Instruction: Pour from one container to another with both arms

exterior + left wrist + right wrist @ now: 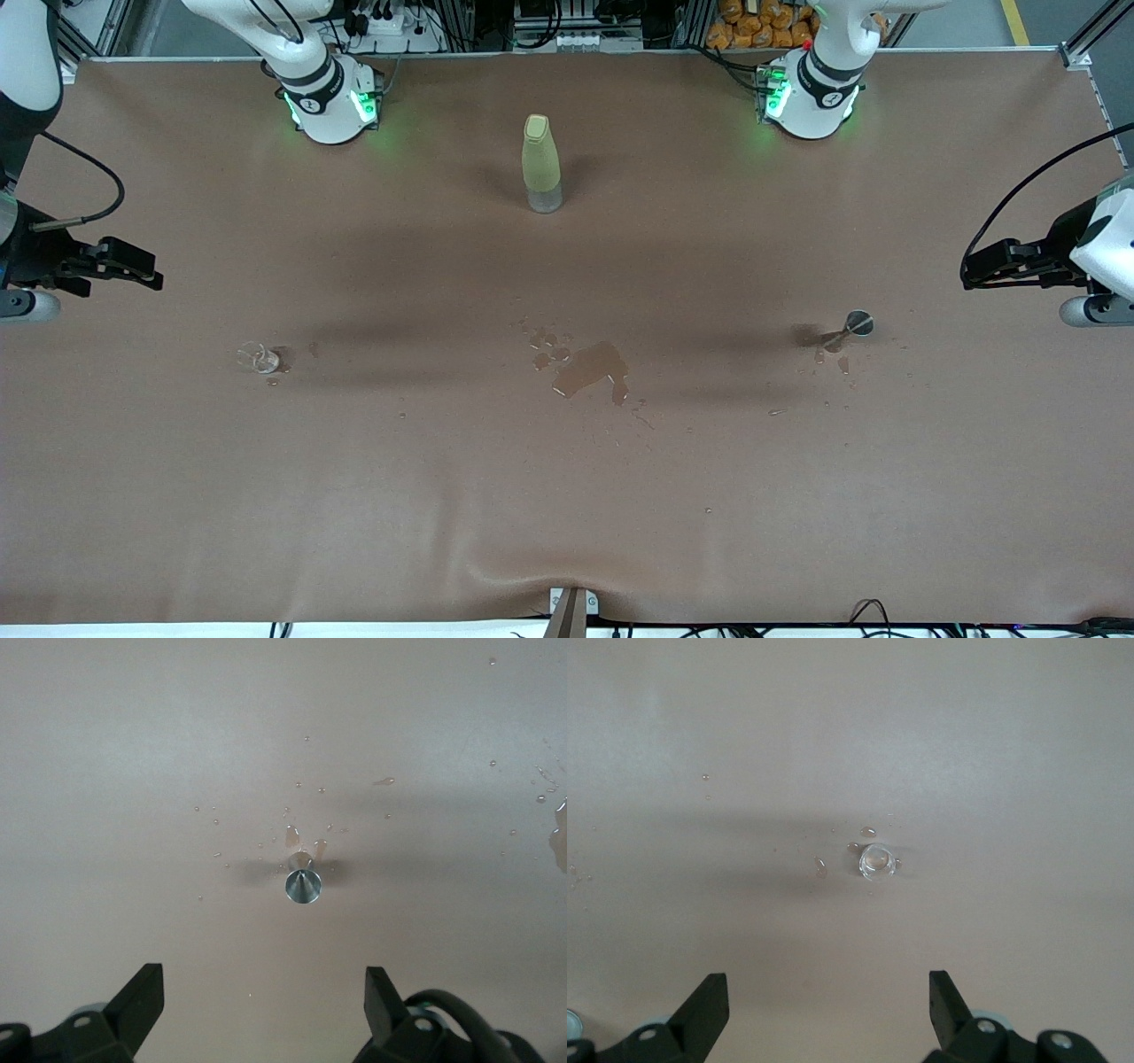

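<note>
A small clear glass stands on the brown table toward the right arm's end, with a few drops around it; the right wrist view shows the glass from above. A small metal cup stands toward the left arm's end, and the cup also has drops around it. My right gripper hangs open over the table's end, apart from the glass; the right gripper holds nothing. My left gripper hangs open over the table's other end, and the left gripper is also empty.
A tall yellow-green bottle stands upright mid-table, closer to the arms' bases. A puddle of spilled liquid with scattered drops lies between glass and cup. The table cover buckles slightly at its edge closest to the camera.
</note>
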